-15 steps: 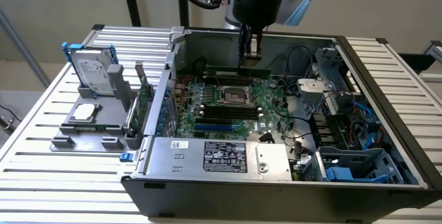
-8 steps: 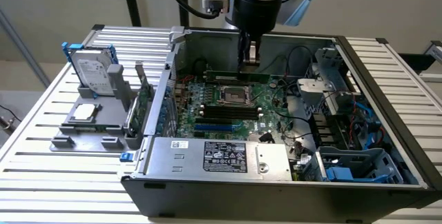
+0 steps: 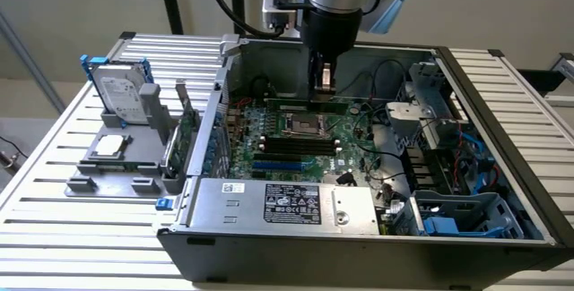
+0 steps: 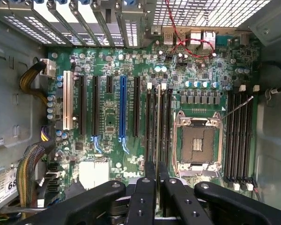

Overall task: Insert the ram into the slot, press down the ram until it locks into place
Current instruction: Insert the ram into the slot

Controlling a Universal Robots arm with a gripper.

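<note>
- Ram [image 3: 345,100]: a light, stiff, thin board, judged fragile at chips and contacts; best held by its flat faces, midway along; it stands on edge over the memory slots [image 4: 166,126] beside the CPU socket [image 4: 196,143], mid-motherboard
- Gripper [image 3: 323,88]: clamped on the ram's middle, fingers nearly together; whether the ram is seated cannot be told
</note>
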